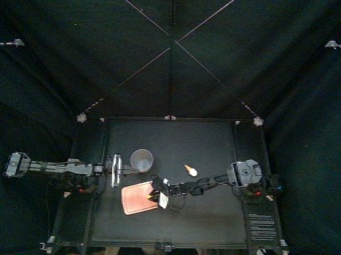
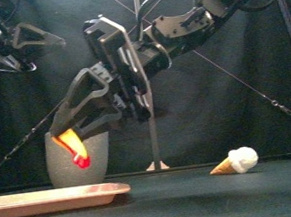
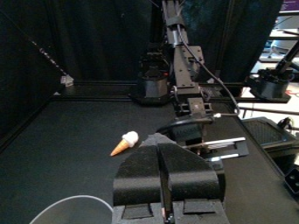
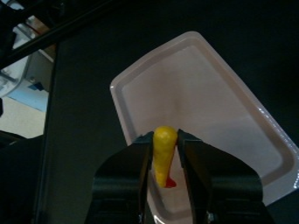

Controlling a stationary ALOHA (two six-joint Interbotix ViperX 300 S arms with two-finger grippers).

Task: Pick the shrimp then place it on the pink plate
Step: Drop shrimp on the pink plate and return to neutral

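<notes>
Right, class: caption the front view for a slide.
The right gripper holds the shrimp above the pink tray.

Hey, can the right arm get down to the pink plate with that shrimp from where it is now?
Probably yes. The right gripper holds the shrimp above the pink tray, whose surface beneath looks bare; the grey cup stands behind it, off the path.

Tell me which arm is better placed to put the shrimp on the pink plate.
Right: the right gripper holds the shrimp above the pink tray, while the left gripper rests empty, away from it.
</notes>
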